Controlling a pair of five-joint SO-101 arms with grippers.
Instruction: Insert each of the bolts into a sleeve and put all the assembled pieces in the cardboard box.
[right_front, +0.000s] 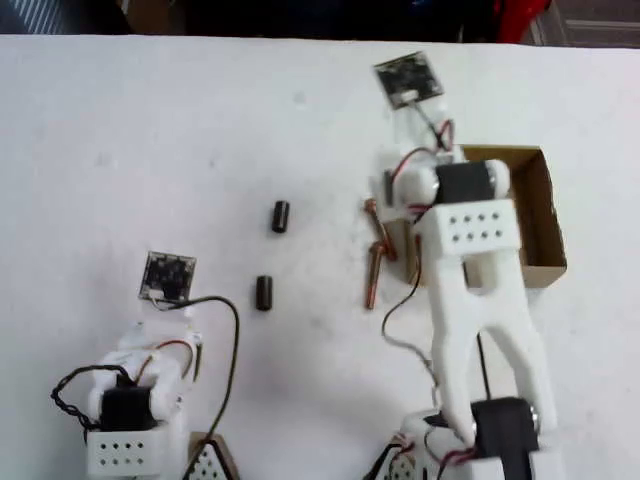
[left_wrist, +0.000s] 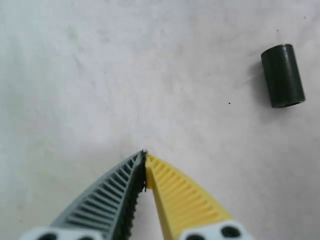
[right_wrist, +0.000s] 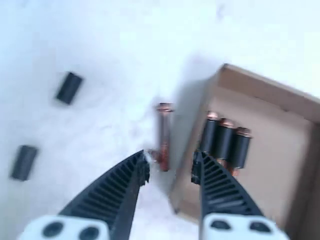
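R gripper (right_wrist: 171, 162), jaws apart & empty, straddles a loose bolt (right_wrist: 163, 135) by the cardboard box (right_wrist: 270, 90) wall, prob. to grab it; 3 assembled pieces (right_wrist: 225, 140) sit just beyond its tips; L gripper (left_wrist: 145, 159) closed, empty, sleeve (left_wrist: 283, 76) ahead, off to one side.

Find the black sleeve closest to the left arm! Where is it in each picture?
High view: the sleeve lies left of centre, with a copper bolt to its right.
Left wrist view: the sleeve lies ahead of the shut left claw, off to one side.
Right wrist view: the sleeve lies across a copper bolt from the cardboard box.
Shared landmark: the white table beneath it.
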